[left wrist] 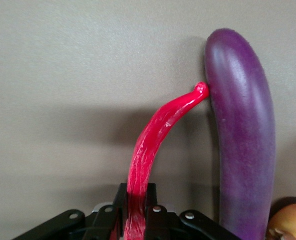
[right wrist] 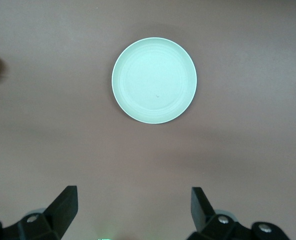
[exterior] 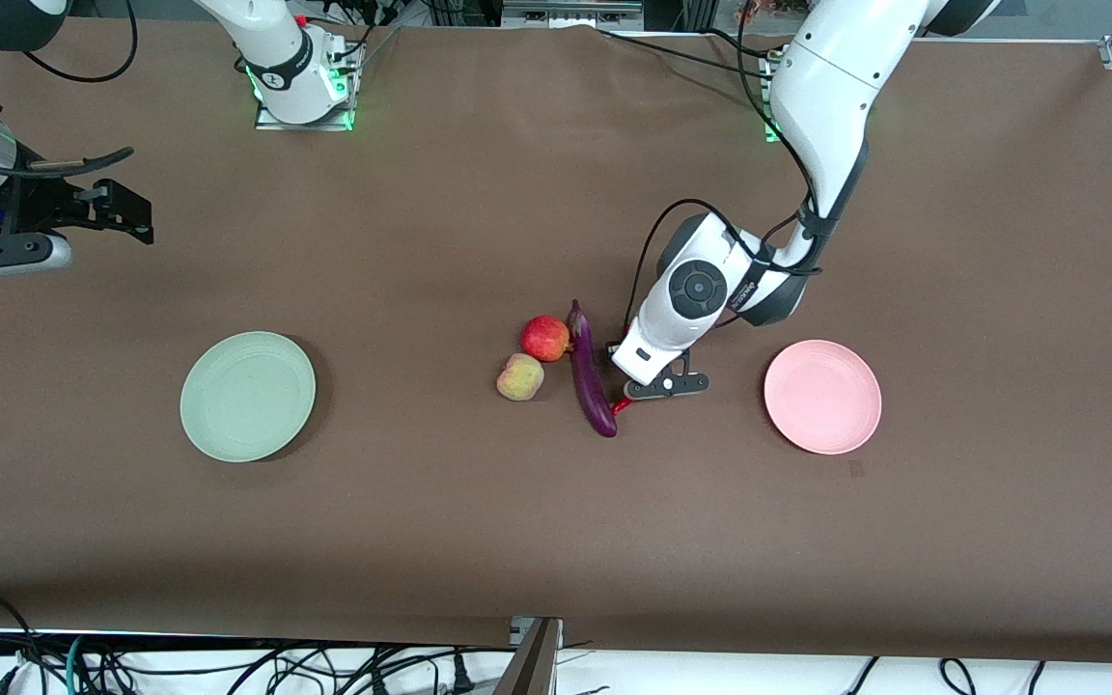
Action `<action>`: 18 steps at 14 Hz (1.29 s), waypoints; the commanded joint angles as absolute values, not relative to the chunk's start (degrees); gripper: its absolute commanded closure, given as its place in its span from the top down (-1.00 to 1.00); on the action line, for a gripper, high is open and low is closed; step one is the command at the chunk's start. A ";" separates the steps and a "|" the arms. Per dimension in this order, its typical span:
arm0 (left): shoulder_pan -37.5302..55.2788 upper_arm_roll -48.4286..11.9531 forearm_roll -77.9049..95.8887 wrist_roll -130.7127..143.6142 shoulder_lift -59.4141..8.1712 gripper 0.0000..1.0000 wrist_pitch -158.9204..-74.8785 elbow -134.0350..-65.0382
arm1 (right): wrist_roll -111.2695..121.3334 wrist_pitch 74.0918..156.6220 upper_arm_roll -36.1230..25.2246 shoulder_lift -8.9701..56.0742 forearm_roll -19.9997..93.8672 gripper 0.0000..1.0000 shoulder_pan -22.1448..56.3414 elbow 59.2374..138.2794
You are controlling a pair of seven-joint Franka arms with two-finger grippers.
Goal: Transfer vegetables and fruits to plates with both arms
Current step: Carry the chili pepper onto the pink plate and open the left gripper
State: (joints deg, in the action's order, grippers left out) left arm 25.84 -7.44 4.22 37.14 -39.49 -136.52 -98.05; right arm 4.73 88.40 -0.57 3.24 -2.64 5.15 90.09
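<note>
Front view: the left gripper [exterior: 657,388] sits low at centre frame beside the eggplant [exterior: 591,372], clamped on the red chili pepper [exterior: 621,406]. The red fruit [exterior: 545,338] and yellow-green fruit [exterior: 520,376] touch just beside the eggplant. Pink plate [exterior: 822,396] at centre right, green plate [exterior: 247,396] at centre left. The right gripper [exterior: 122,212] waits at the upper left edge.

Left wrist view: the fingers [left wrist: 118,205] pinch the chili pepper [left wrist: 153,145]; its tip touches the eggplant [left wrist: 243,145].

Right wrist view: the right gripper [right wrist: 132,202] has its fingers spread apart, over bare table; the green plate [right wrist: 154,80] lies at upper centre.
</note>
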 commanded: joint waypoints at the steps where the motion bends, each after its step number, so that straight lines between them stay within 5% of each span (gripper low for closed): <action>1: 25.75 -4.50 2.64 37.71 -33.68 -1.00 -127.04 -98.71 | 5.36 87.36 -0.26 3.60 -2.55 1.00 4.48 88.86; 7: 24.44 1.75 -15.95 35.52 -31.64 -1.00 -106.18 -90.70 | 5.36 87.36 -0.26 3.60 -2.46 1.00 4.48 88.86; 18: 3.25 0.62 -3.63 -6.58 -35.15 -1.00 -113.55 -92.37 | 5.53 87.98 0.00 6.24 -2.20 1.00 5.10 88.59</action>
